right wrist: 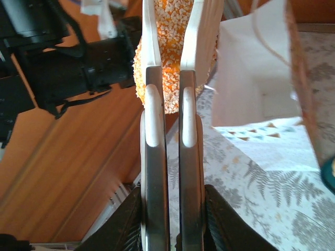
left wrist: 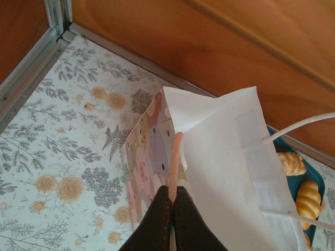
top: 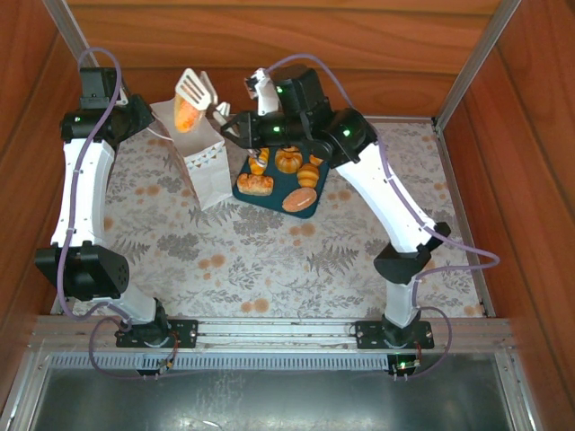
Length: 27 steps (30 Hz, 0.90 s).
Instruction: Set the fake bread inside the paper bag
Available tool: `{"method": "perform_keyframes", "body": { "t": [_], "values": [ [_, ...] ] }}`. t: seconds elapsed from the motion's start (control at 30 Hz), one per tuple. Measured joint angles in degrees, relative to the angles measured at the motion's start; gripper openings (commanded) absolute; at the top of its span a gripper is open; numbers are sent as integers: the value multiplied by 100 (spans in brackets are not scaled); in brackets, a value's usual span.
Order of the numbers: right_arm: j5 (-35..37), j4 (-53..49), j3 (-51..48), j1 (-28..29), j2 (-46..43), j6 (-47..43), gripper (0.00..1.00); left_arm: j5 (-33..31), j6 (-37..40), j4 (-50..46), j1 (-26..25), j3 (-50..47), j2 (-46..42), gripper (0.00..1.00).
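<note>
A sprinkled golden-orange fake bread (top: 184, 117) (right wrist: 168, 31) hangs just over the open mouth of the white paper bag (top: 207, 166) (right wrist: 251, 68), pinched between the tips of white tongs (top: 193, 88) (right wrist: 170, 130). My right gripper (top: 235, 126) (right wrist: 170, 209) is shut on the tongs' handles. At the bag's left rim, my left gripper (top: 154, 126) (left wrist: 172, 196) is shut on a thin pinkish handle (left wrist: 175, 162) of the bag (left wrist: 225, 157). Several more pastries (top: 255, 184) (left wrist: 292, 163) lie on the dark teal tray (top: 274, 199).
The tray (left wrist: 317, 178) sits right beside the bag on a floral tablecloth (top: 269, 260). Wooden walls (top: 269, 40) close in the back and sides, with a metal rail (left wrist: 31, 57) along the cloth's edge.
</note>
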Motion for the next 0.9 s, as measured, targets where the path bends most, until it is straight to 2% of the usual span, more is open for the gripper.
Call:
{"method": "perform_keyframes", "body": {
  "t": [0.47, 0.9],
  "values": [
    [-289, 599, 216, -140, 914, -546, 20, 9, -2, 2, 0, 0, 0, 0],
    [-37, 612, 87, -382, 1093, -1182, 25, 9, -11, 2, 0, 0, 0, 0]
  ]
}}
